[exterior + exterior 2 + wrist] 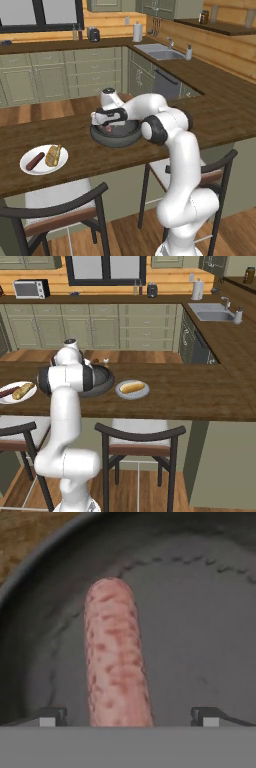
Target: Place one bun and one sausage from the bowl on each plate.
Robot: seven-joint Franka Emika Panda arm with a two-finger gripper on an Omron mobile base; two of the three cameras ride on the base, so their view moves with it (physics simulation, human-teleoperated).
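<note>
The dark grey bowl sits mid-counter, and my gripper reaches down into it. In the hand view a pink sausage lies on the bowl floor, between my open gripper's fingertips, which do not touch it. The left white plate carries a dark sausage and a bun. From the right base view, the bowl is partly hidden by my arm. There the right plate holds a bun, and the left plate shows at the frame edge.
Two stools stand under the counter's near edge. A sink is set in the far corner worktop. A microwave and a paper towel roll stand on the back counter.
</note>
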